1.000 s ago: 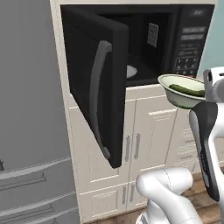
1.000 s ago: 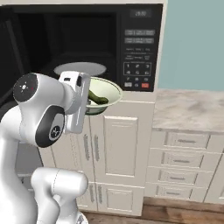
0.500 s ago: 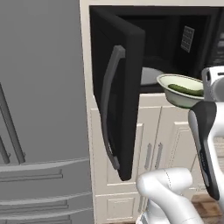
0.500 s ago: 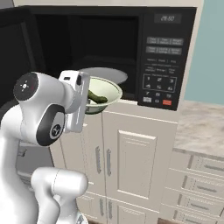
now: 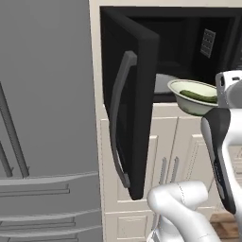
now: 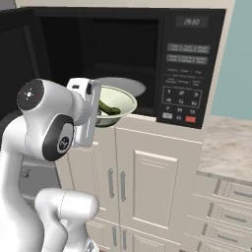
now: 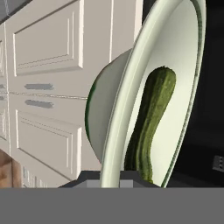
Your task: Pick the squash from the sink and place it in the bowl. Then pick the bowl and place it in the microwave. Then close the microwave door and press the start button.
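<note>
I had the tool (image 7: pixel 109 177) clamped on the near rim of the bowl (image 7: pixel 131 87), one finger tip showing on each side of the rim at the base of the hand view. The squash (image 7: pixel 148 127) lay inside the bowl just ahead of the tool, its length running away from the finger tips along the bowl's inner wall. So the first step, getting the squash from the sink into the bowl, looked done to me, and the bowl was lifted and being carried.

From the base cameras the bowl (image 6: pixel 115 103) hung in the air beyond the wrist, at about the height of the microwave (image 6: pixel 147 59) floor and just at the front edge of its opening, above the white cabinet doors (image 6: pixel 157 182). I judged it not yet set down inside; a pale round turntable plate (image 6: pixel 125 86) showed farther in, past the bowl.

Off to the left of the tool the microwave door (image 5: pixel 130 108) stood wide open, its long handle (image 5: pixel 118 118) facing me. Farthest to the right was the button panel (image 6: pixel 189 74).

Still left, as I read it: push the bowl in and release it, swing the door shut, and press start.
</note>
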